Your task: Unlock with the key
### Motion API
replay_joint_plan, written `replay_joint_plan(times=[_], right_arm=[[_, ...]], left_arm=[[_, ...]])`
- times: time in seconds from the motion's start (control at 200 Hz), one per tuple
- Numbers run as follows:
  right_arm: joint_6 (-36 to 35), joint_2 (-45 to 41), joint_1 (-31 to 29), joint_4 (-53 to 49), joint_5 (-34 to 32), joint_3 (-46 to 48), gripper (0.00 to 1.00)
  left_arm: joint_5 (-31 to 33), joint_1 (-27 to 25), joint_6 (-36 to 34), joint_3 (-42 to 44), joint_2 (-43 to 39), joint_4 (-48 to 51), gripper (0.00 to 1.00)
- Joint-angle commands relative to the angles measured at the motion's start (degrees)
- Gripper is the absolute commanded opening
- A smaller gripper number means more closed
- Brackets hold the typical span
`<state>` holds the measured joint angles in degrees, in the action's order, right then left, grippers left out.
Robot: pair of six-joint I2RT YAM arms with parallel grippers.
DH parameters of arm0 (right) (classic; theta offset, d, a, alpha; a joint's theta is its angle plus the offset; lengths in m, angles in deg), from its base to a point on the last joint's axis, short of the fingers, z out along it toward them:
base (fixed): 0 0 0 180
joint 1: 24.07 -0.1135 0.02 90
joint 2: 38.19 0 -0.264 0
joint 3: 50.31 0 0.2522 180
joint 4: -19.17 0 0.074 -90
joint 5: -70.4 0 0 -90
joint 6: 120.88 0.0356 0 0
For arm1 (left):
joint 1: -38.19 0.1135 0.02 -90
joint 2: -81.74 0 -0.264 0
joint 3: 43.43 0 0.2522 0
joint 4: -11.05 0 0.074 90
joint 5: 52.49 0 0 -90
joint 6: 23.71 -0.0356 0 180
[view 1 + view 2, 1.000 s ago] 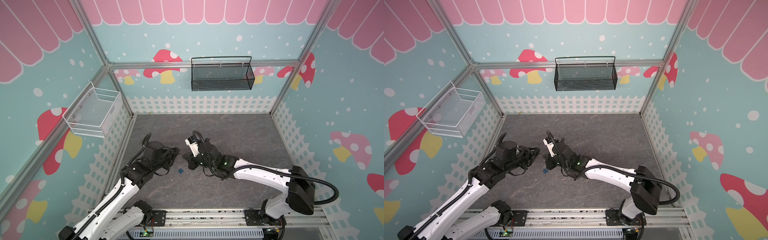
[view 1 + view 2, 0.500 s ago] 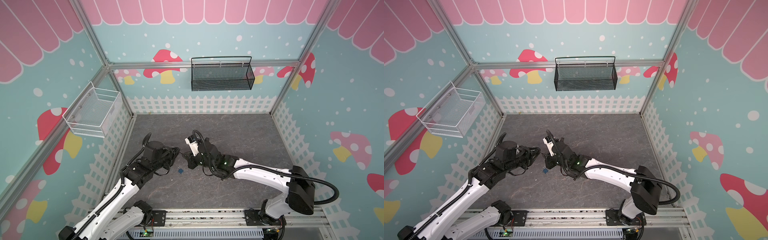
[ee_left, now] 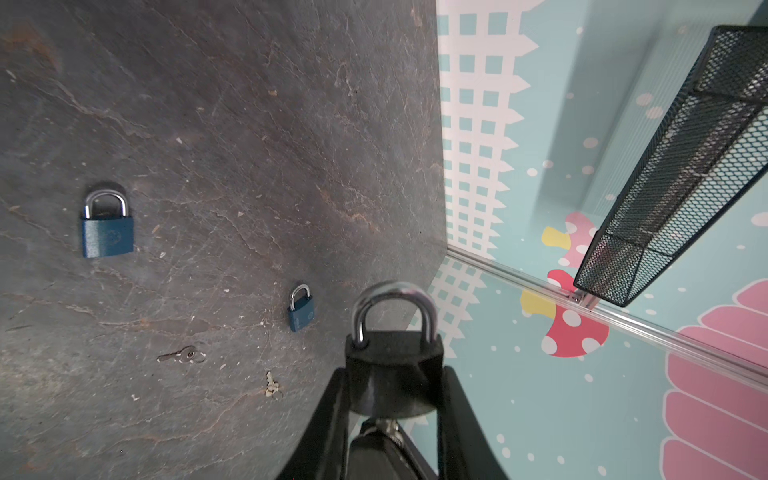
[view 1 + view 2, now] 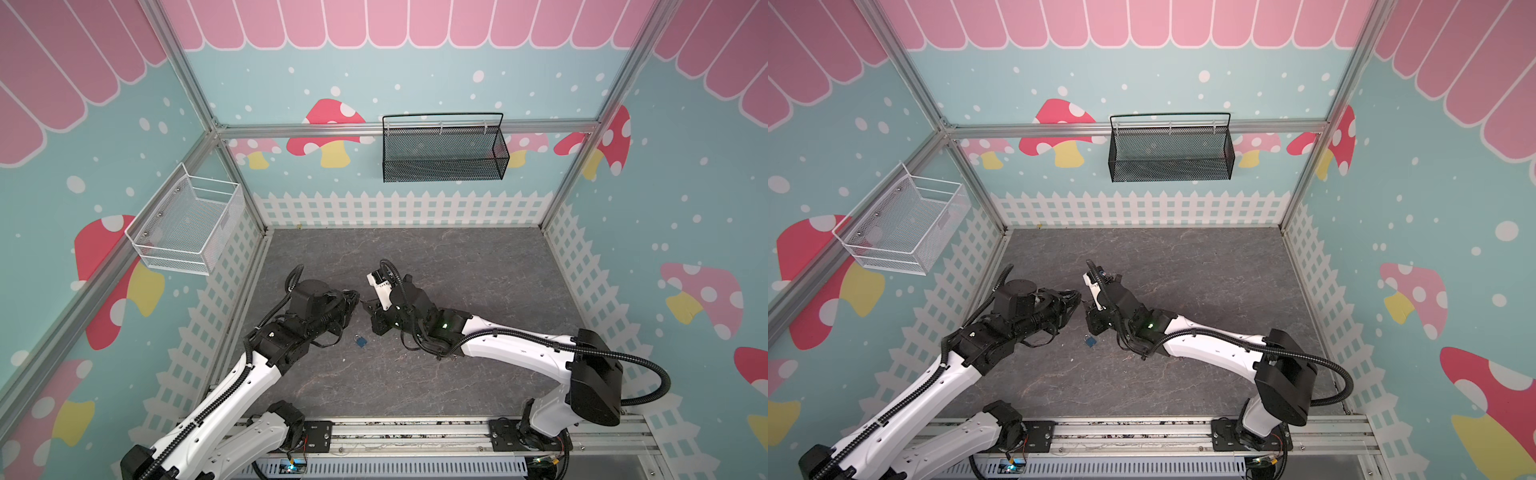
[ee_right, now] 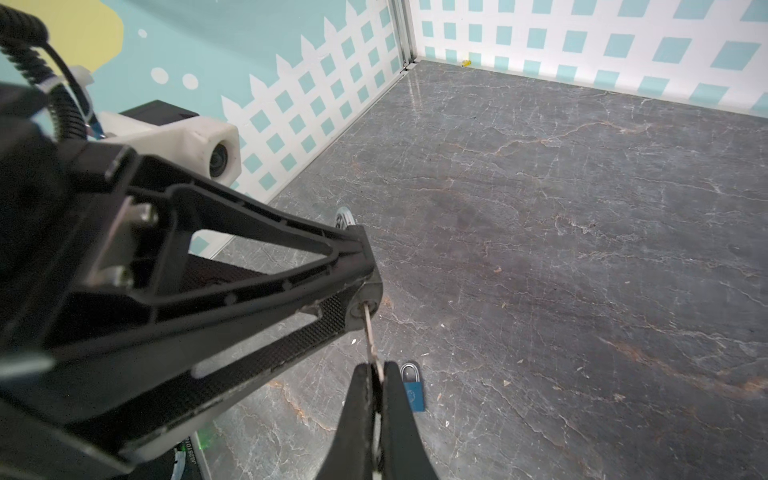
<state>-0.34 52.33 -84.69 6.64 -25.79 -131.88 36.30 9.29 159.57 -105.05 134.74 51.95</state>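
Both arms rise from the aluminium rail (image 4: 415, 432) at the front edge and meet, tip to tip, over the left half of the grey slate floor (image 4: 457, 270). In both top views the meeting point is a dark tangle, and neither lock nor key can be made out there.

The wrist views show them. The left gripper (image 3: 394, 386) stands narrowly parted, its two fingers clamped on the sides of a black padlock (image 3: 395, 357), which is lifted off the floor. Both legs of the steel shackle sit in the body. The right gripper (image 5: 376, 374) is pinched tight on a key (image 5: 370, 332). The key's head is hidden between the pads, and only the thin blade shows, its tip in the keyhole on the padlock's underside. How deep it goes cannot be told.

On the floor just below the grippers lies a small blue padlock (image 4: 360, 341), almost wholly in view beside a finger in the right wrist view. The left wrist view shows two blue padlocks, and which one matches it is unclear. That view also shows a ringed key (image 3: 180, 355) and a small brassy key (image 3: 272, 384), both tiny and indistinct.

Farther off, a white wire basket (image 4: 183, 226) hangs on the left wall and a black mesh basket (image 4: 442, 153) on the back wall.
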Motion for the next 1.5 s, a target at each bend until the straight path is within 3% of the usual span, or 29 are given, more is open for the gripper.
replay_joint_plan(times=[0.0,0.285,0.425,0.52,0.605,0.725,0.855,1.03,1.105,1.241,1.496], right_arm=[[-1.13,1.62,-0.06,4.3,1.32,-3.49,0.0],[-6.8,1.52,-0.25,7.54,-0.39,-3.04,0.0],[-8.84,2.31,-0.61,4.37,-8.43,-3.93,0.0],[-9.16,2.61,-0.57,3.65,-9.99,-4.75,0.0],[-7.5,2.4,-0.25,3.72,-5.89,-6.08,0.0],[-0.46,0.73,2.21,4.54,7.11,-7.05,0.0],[5.42,-0.75,3.92,6.27,15.28,-6.73,0.0],[3.57,-1.67,3.93,5.29,11.12,-5.77,0.0],[4.22,-4.75,4.33,4.93,6.11,-1.39,0.0],[5.95,-4.44,8.25,4.47,12.82,3.22,0.0],[6.97,-6.23,8.51,7.76,13.77,8.41,0.0]], left_arm=[[-6.83,-3.1,0.93,-3.63,0.07,-2.02,0.0],[-8.7,-5.37,1.94,-4.96,1.34,-4.66,0.0],[-7.04,-5.36,-0.79,-7.05,0.56,-1.63,0.0],[-7.05,-6.04,-1.84,-7.51,0.85,-1.21,0.0],[-6.01,-6.94,-4.11,-7.98,1.37,-0.26,0.0],[-3.22,-7.22,-6.91,-7.55,1.33,3.3,0.0],[-1.72,-7.33,-9.47,-7.23,1.29,4.31,0.0],[-1.46,-8.01,-10.68,-7.18,1.31,5.55,0.0],[-0.42,-6.97,-11.41,-7.33,0.64,8.69,0.0],[-1.08,-5.77,-12.2,-7.15,-0.69,6.36,0.01],[-2.77,-0.25,-14.0,-6.57,-3.14,7.56,0.2]])
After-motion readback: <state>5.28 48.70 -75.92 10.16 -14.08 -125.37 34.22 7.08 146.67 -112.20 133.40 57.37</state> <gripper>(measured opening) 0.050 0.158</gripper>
